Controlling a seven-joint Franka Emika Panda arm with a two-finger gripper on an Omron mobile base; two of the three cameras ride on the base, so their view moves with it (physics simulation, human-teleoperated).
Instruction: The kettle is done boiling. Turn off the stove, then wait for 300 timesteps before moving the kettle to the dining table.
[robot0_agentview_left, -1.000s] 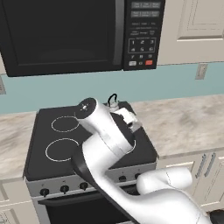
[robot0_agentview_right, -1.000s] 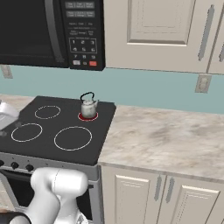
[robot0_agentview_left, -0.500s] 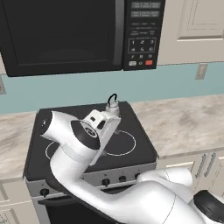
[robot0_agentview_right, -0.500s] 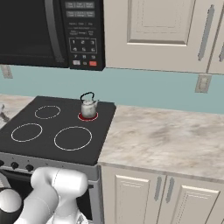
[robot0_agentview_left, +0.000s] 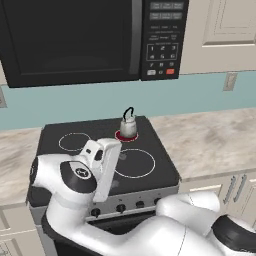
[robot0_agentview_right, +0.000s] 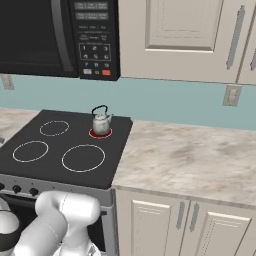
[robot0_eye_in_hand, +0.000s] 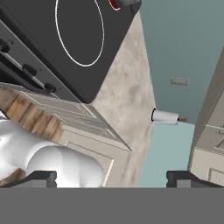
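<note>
Black stove, kettle on red rear burner; gripper spread wide.

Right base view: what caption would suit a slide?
Kettle sits on the stove's glowing red back burner.

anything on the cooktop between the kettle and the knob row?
Nothing: bare black glass of the stove with one white burner ring between the kettle and the knob row, in the right base view.
</note>
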